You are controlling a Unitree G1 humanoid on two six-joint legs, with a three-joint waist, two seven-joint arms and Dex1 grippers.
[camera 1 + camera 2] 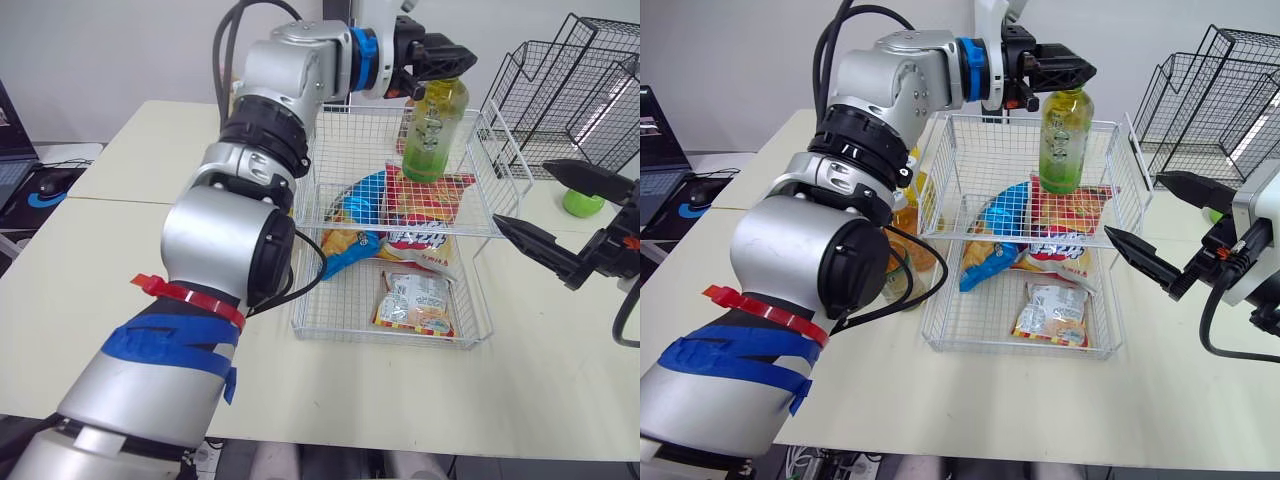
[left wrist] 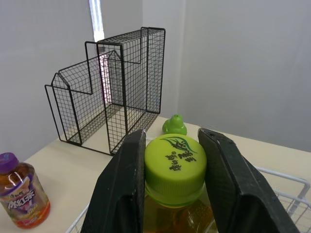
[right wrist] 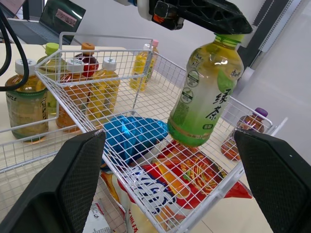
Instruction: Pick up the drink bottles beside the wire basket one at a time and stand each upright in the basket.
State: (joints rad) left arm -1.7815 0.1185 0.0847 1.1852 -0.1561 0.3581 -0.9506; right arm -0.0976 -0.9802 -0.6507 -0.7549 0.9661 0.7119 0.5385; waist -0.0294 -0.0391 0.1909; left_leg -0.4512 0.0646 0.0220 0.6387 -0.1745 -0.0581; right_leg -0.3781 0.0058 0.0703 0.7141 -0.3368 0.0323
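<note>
My left gripper (image 1: 441, 57) is shut on the lime cap (image 2: 175, 164) of a green tea bottle (image 1: 435, 130). The bottle hangs nearly upright over the far end of the white wire basket (image 1: 1110, 300), its base just above a red snack bag (image 1: 430, 200). Several more drink bottles (image 3: 73, 92) stand outside the basket's left wall, partly hidden behind my left arm in the eye views. A purple-capped bottle (image 2: 22, 194) stands on the table beyond the basket's far right corner. My right gripper (image 1: 521, 192) is open to the right of the basket, holding nothing.
Blue, red and white snack bags (image 1: 1050, 315) lie on the basket floor. A black wire rack (image 1: 570, 90) stands at the back right with a small green toy (image 1: 583, 203) beside it. A laptop (image 1: 655, 130) sits on the far left.
</note>
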